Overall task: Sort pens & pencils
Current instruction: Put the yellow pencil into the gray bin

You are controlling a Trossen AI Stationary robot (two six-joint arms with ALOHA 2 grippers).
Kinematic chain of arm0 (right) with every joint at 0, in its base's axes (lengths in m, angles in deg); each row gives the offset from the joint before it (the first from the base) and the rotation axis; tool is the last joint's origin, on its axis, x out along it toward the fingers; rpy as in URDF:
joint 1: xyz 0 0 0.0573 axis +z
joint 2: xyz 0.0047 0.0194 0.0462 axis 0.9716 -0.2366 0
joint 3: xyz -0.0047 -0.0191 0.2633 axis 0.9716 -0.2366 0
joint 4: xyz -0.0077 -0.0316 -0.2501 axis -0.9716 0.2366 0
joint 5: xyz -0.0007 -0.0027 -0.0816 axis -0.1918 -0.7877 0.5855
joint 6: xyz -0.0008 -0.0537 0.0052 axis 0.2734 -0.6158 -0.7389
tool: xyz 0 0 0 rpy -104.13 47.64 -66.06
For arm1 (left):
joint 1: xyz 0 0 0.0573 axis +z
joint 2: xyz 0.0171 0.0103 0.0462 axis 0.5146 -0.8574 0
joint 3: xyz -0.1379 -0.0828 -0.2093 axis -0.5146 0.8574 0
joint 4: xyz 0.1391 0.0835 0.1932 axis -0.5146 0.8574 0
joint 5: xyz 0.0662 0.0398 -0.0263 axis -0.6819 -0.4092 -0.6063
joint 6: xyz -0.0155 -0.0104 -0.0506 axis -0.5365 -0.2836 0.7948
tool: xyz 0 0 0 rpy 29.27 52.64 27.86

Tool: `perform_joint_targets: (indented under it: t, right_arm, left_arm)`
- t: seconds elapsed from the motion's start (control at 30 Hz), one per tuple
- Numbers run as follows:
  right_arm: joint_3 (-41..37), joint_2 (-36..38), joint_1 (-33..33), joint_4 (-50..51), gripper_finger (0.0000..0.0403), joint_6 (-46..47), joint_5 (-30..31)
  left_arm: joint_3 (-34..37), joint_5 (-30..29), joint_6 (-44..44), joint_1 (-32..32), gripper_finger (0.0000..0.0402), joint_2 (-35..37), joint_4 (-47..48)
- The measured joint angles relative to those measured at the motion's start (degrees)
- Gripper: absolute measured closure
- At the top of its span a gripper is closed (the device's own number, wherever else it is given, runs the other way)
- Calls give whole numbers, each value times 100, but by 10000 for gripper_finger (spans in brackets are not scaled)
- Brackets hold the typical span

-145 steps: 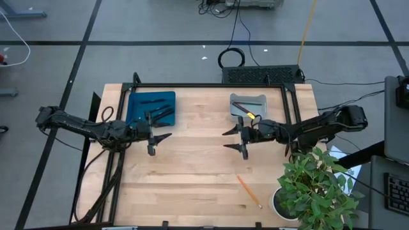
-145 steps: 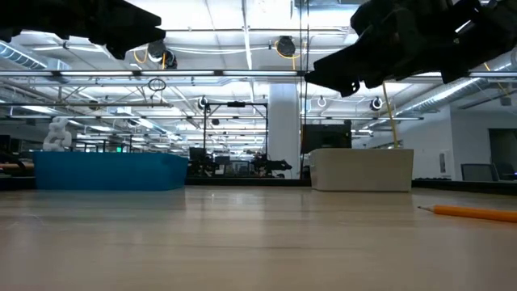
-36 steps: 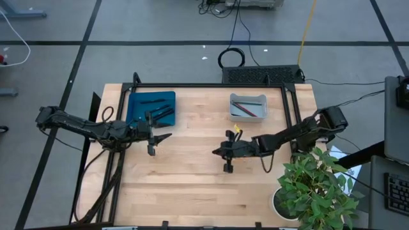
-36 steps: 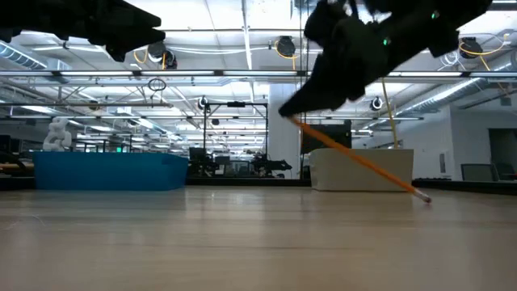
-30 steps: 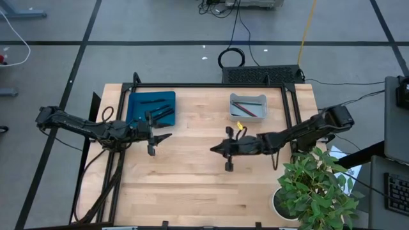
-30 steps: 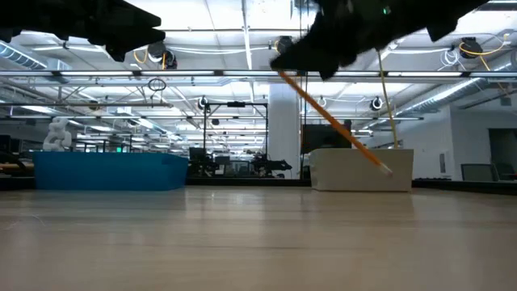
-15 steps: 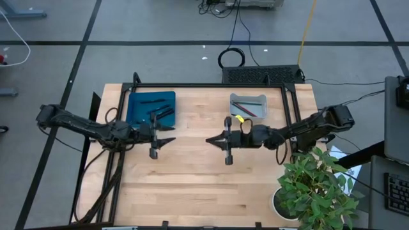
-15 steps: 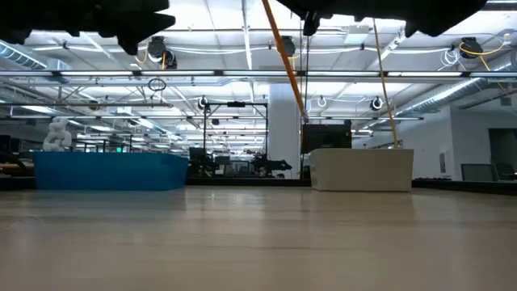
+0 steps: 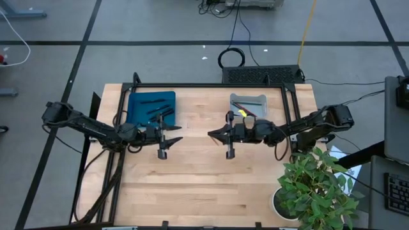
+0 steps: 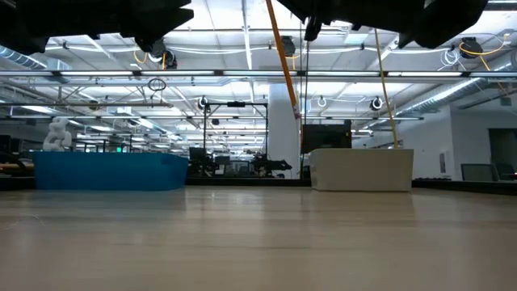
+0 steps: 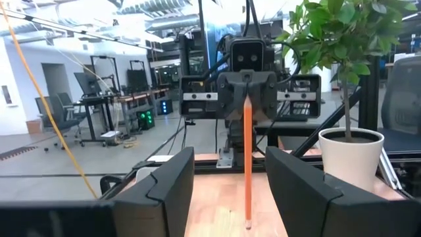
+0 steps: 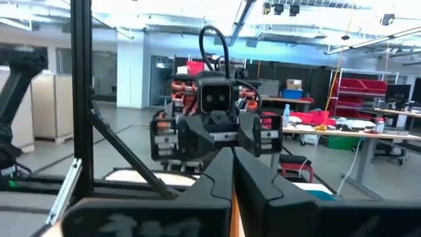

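My right gripper [image 9: 211, 135] is over the middle of the table, pointing toward the left edge, shut on an orange pencil [image 11: 247, 164]. The pencil hangs below it and also shows in the low view [image 10: 283, 61]. My left gripper [image 9: 179, 133] faces it from the left, open and empty, a short way from the pencil. In the left wrist view its fingers [image 11: 164, 191] stand on either side of the pencil, farther back. The blue tray [image 9: 137, 102] at the far left holds black pens [image 9: 156, 108]. The grey tray [image 9: 259, 100] at the far right holds pencils [image 9: 243, 105]. My right gripper pinches the pencil's upper end [image 11: 246, 105] between its two fingers. The fingers lie level, coming from the table's right side, across the pencil. The pencil hangs nearly upright below them, its lower tip [image 11: 248, 226] clear of the table. An orange sliver [image 12: 231, 210] shows between the shut fingers.
A potted plant [image 9: 316, 188] stands at the near right corner. A black frame [image 9: 211, 85] runs along the far edge and sides of the table. The bare wooden tabletop [image 9: 192, 185] lies in front of both grippers.
My right gripper has risen and gone toward the far edge with the pencil, which has swung from a slant to hanging nearly upright. My left gripper has gone toward the table's right, closer to the right gripper.
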Motion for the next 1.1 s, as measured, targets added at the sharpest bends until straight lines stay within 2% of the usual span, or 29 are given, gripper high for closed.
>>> perform_joint_targets:
  t: [0.73,0.87,1.1]
  right_arm:
    - [-15,4,-50,144,403,-153,36]
    - [235,49,-458,982,403,-277,242]
    - [1442,63,-1359,3614,403,-1171,271]
  left_arm:
    - [0,-2,-20,0,210,10,94]
    - [0,-3,-24,0,210,17,94]
    - [0,-30,-151,0,210,17,100]
